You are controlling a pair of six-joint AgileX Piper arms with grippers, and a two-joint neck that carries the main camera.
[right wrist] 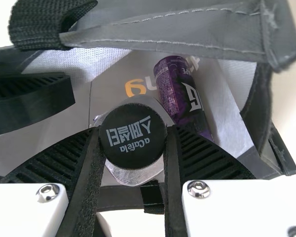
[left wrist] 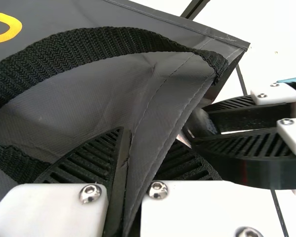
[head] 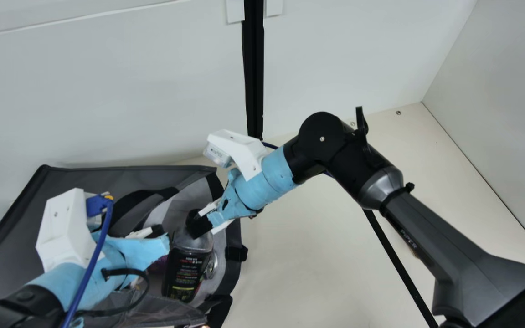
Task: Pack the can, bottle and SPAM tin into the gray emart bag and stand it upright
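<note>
Bottle [head: 184,272], top within right end effector [head: 195,223]

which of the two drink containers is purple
The drink can, ungripped inside the gray bag; the other, a bottle with a dark body and black cap, is held by the right gripper.

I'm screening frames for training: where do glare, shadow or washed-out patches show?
Main view: faint shadow on the wall behind the bag; left wrist view: background beyond the bag nearly washed-out white; right wrist view: glints on the bottle's shoulder.
</note>
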